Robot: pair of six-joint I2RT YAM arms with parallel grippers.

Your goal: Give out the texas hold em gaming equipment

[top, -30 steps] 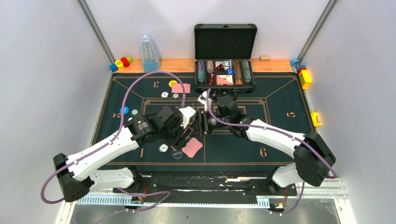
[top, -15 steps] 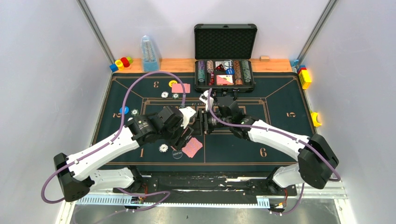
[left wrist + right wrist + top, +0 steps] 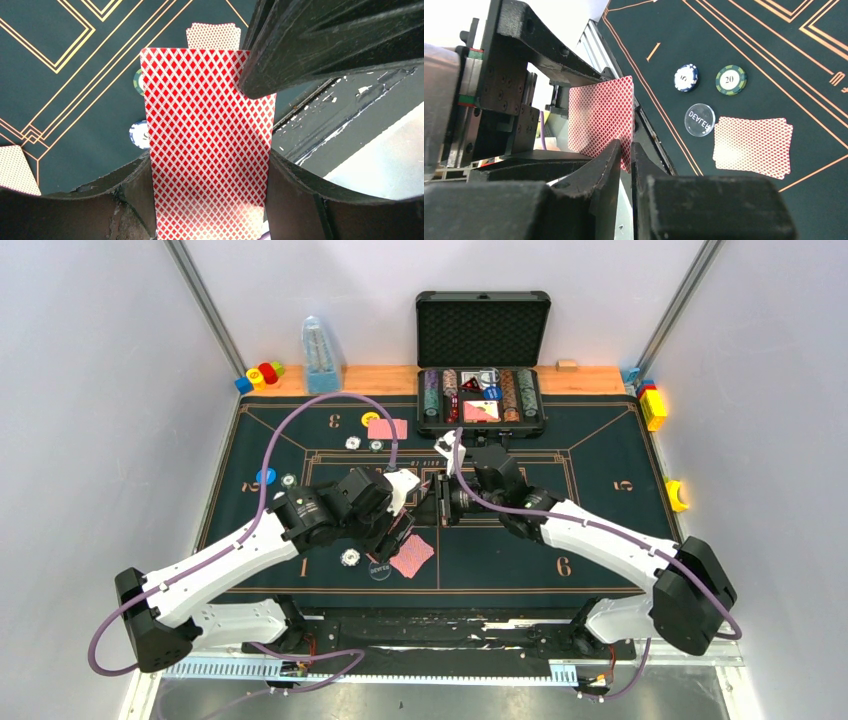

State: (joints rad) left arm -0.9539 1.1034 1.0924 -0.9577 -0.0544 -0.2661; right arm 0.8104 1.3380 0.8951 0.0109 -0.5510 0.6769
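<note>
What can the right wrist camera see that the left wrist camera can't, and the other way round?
Only the right wrist view shows the clear dealer button and the numbers on the blue chip and green chip. Only the left wrist view shows another card corner at its lower left edge. Both show the held card, the mat, and those two chips, half hidden by that card in the left view.

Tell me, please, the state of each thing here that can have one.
Chip case, lid open.
Red-backed card, held up, back showing.
Left gripper, shut on its sides.
Right gripper, shut on its corner.
Dealer button, flat, lettering up.
Loose cards, flat, face down.
</note>
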